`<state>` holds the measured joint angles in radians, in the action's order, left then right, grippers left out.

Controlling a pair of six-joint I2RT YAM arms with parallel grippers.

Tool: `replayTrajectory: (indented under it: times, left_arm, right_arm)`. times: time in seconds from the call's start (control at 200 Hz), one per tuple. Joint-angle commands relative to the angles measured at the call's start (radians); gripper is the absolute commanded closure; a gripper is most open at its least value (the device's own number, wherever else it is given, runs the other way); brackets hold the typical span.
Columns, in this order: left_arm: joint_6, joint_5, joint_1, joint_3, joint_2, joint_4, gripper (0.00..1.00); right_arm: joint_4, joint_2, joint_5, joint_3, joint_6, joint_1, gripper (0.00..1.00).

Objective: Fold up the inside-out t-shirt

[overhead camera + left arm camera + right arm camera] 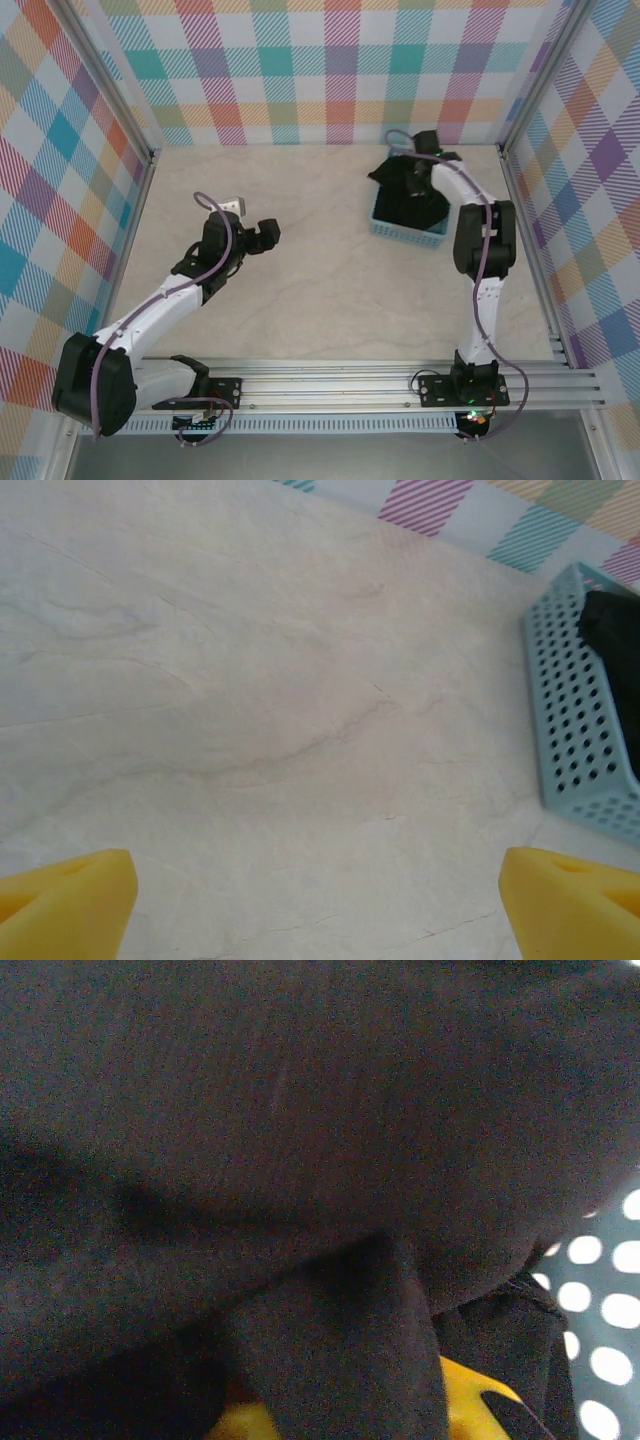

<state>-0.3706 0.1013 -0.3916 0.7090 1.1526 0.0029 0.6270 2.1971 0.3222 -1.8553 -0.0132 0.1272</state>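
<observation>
The black t-shirt (pixel 405 190) lies bunched in the pale blue perforated basket (pixel 400 228) at about 2 o'clock on the table (pixel 330 290), so no fold has been made and the whole task remains. The right gripper (pixel 413 177) is down in the basket, and its yellow pads (pixel 470 1405) sit close together with a fold of black cloth pinched between them, which looks like the first grasp to lift the shirt out. The left gripper (pixel 318 905) hovers over bare tabletop near 9 o'clock with its fingers wide apart, holding nothing.
</observation>
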Motion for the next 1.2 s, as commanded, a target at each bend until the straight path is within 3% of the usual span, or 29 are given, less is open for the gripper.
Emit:
replayTrajectory:
  times: [0.0,0.1,0.275,0.395,0.585,0.745,0.845,0.885,0.95,0.99,1.115,1.2]
  left_arm:
    - [0.031,0.037,-0.006,-0.021,-0.046,-0.040,0.07]
    - [0.040,0.049,-0.006,-0.034,-0.060,-0.039,0.07]
    - [0.039,0.080,-0.004,-0.036,-0.073,-0.058,0.07]
    - [0.027,0.122,-0.003,-0.053,-0.100,-0.045,0.08]
    - [-0.025,0.299,0.012,-0.059,-0.183,-0.110,0.08]
    - [-0.068,0.492,0.026,-0.060,-0.308,-0.236,0.06]
    - [-0.082,0.540,0.029,-0.073,-0.386,-0.273,0.06]
    - [-0.082,0.527,0.030,-0.078,-0.408,-0.271,0.06]
    - [-0.075,0.462,0.029,-0.082,-0.414,-0.272,0.06]
    - [-0.067,0.390,0.030,-0.082,-0.402,-0.261,0.05]
    - [-0.093,0.090,0.025,-0.092,-0.299,-0.158,0.06]
    - [-0.112,-0.081,0.002,-0.117,-0.206,-0.067,0.07]
  right_arm:
    - [-0.040,-0.097,0.023,-0.045,0.076,-0.015,0.97]
    - [-0.151,-0.296,-0.130,0.069,0.038,0.018,0.98]
    - [-0.308,-0.673,-0.240,0.246,-0.005,0.122,1.00]
    - [-0.357,-0.819,-0.340,0.268,-0.033,0.210,0.99]
    - [-0.369,-0.812,-0.499,0.241,-0.123,0.345,0.98]
    - [-0.378,-0.681,-0.578,0.242,-0.211,0.410,0.96]
    - [-0.377,-0.562,-0.626,0.281,-0.287,0.411,0.92]
    - [-0.347,-0.506,-0.611,0.286,-0.291,0.410,0.84]
    - [-0.219,-0.405,-0.536,0.252,-0.255,0.392,0.60]
    - [-0.123,-0.349,-0.451,0.218,-0.222,0.369,0.50]
    - [-0.017,-0.341,-0.160,0.253,-0.123,0.346,0.37]
    - [-0.090,-0.424,-0.252,0.372,-0.087,0.377,0.30]
